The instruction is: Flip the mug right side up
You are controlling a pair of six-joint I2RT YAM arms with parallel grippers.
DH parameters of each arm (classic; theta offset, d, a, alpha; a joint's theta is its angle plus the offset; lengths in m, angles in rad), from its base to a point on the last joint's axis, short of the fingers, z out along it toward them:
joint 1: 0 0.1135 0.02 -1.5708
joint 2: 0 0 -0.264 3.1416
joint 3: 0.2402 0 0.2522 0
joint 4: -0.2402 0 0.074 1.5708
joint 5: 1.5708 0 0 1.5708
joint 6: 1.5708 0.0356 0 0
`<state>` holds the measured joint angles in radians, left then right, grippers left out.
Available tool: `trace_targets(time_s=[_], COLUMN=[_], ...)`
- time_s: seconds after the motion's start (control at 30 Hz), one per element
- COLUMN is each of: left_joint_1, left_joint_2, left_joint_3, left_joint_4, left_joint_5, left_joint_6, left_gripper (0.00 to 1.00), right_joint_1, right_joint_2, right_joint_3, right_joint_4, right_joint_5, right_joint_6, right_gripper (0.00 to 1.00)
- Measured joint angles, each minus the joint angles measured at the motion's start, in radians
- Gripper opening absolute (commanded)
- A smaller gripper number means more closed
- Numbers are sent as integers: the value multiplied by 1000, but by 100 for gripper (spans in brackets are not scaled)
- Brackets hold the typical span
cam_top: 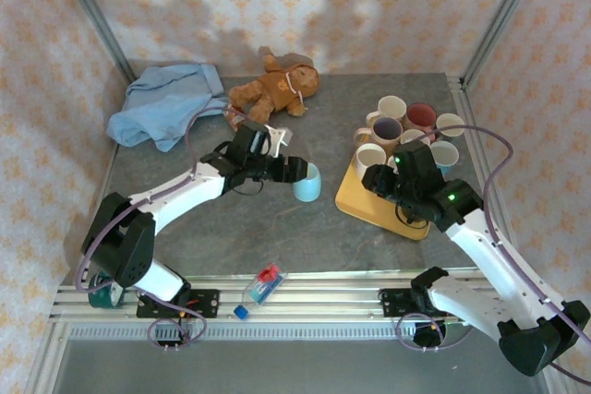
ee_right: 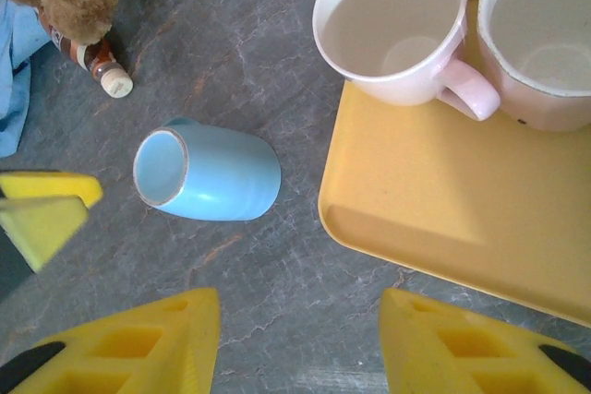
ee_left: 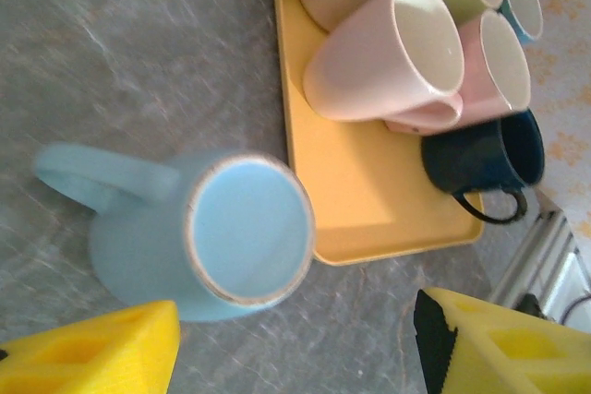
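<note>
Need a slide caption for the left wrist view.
Open left gripper near the upside-down blue mug, beside the yellow tray of mugs.

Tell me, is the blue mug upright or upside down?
Upside down: the blue mug shows its flat, closed base on top, mouth down on the table.

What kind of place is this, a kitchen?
Probably a robot practice booth, not a kitchen. A left arm and a right arm are bolted to a metal rail, patterned panels wall in the table, and a teddy bear, blue cloth and tray of mugs lie about.
</note>
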<state>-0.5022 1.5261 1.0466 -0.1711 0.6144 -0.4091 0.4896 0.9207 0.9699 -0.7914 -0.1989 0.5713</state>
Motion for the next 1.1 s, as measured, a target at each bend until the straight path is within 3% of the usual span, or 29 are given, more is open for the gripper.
trace_targets(time_s=[0.27, 0.47, 0.6, 0.73, 1.1], left_joint_1=[103, 196, 201, 198, 195], left_joint_2=[101, 157, 218, 248, 384], left_joint_3=[151, 277, 393, 399, 482], left_joint_4=[-119, -286, -403, -457, -509], left_joint_5=[-6, 39, 57, 58, 73], left_joint_6=[237, 636, 977, 1259, 1719], left_gripper=[60, 61, 64, 69, 72], right_joint_1=[0, 0, 0, 0, -44], right_joint_2=[70, 116, 129, 135, 259], right_joint_3=[0, 3, 16, 30, 119], right_joint_4=[3, 2, 2, -2, -23], right_joint_5=[-71, -106, -117, -124, -272], right_joint_6=[-34, -79, -115, -157, -255], right_gripper=[47, 47, 47, 47, 48])
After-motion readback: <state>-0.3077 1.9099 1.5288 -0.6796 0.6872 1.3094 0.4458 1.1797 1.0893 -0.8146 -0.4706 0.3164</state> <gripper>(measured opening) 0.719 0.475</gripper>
